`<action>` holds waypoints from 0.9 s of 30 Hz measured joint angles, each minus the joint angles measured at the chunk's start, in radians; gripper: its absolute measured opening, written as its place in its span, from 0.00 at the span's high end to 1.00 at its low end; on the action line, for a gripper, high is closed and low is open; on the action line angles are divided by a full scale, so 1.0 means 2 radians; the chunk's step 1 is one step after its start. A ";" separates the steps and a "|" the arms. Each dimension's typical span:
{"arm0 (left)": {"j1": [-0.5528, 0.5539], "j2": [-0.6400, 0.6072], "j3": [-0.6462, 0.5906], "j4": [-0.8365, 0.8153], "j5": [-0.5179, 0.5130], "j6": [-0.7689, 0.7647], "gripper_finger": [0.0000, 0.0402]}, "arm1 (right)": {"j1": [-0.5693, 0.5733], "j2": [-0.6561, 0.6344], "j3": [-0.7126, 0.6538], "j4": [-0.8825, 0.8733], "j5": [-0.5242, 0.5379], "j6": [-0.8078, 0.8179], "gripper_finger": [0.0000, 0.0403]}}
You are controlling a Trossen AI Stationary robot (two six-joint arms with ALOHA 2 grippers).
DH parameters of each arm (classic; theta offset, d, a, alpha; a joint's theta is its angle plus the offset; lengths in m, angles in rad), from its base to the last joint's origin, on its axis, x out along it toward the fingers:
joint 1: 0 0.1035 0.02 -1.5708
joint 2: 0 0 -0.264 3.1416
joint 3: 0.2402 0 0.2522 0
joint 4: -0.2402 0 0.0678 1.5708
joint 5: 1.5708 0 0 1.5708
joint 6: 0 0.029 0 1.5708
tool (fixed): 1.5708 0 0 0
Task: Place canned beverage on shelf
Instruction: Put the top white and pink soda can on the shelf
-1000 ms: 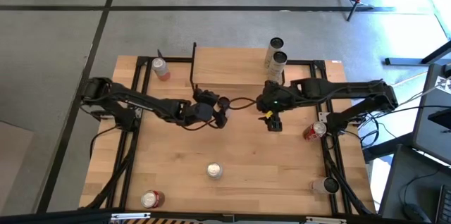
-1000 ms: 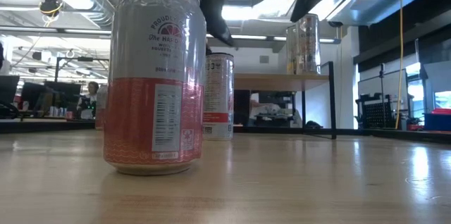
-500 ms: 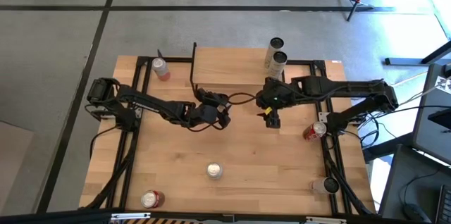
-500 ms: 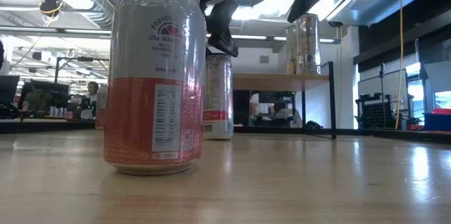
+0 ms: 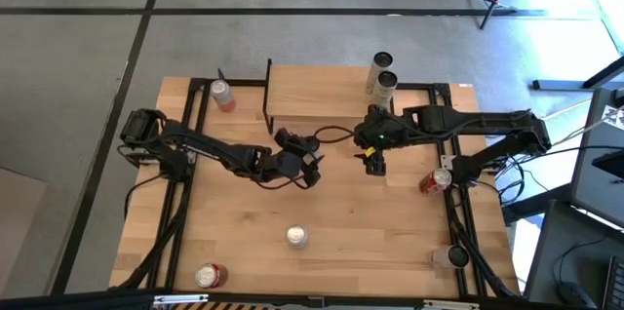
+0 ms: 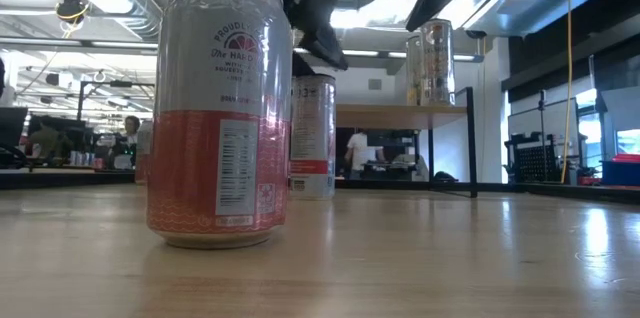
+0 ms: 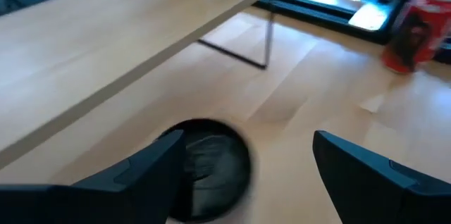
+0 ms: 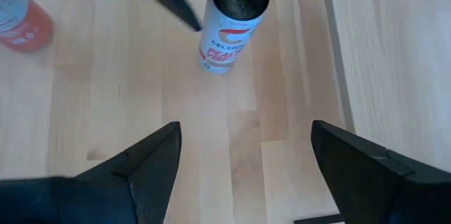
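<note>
A white-and-red can with a black top [image 8: 232, 20] stands upright on the table in front of the shelf [image 5: 322, 91]. The low view shows it [image 6: 312, 136] behind a large pink can. My left gripper [image 5: 310, 166] hovers open just above it and hides it in the high view. In the left wrist view the dark can top [image 7: 208, 171] lies between the fingers, close to one of them, with my left gripper [image 7: 248, 139] open. My right gripper [image 5: 373, 164] hangs open to the can's right, tilted down at the bare tabletop [image 8: 246, 129].
Two cans [image 5: 384, 71] stand on the shelf's right end. A pink-and-silver can [image 5: 295, 237] stands mid-table near the front. Others stand at the far left [image 5: 222, 96], near left [image 5: 210, 276], right [image 5: 434, 181] and near right [image 5: 450, 256]. People stand in the room beyond [image 6: 355, 148].
My left gripper has shifted a little toward the table's right and slightly down, coming over the white-and-red can, and has rolled a bit. Its fingers have stayed open.
</note>
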 joint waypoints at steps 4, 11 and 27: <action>-0.004 -0.001 0.011 -0.014 -0.029 0.012 0.23 | 0.000 0.000 0.000 -0.001 0.000 0.000 0.24; -0.001 -0.001 0.016 -0.028 -0.052 -0.011 0.23 | 0.000 0.000 0.000 -0.004 -0.001 -0.002 0.24; 0.014 0.000 0.016 -0.092 -0.023 -0.066 0.23 | 0.001 0.000 0.000 0.001 -0.001 -0.003 0.24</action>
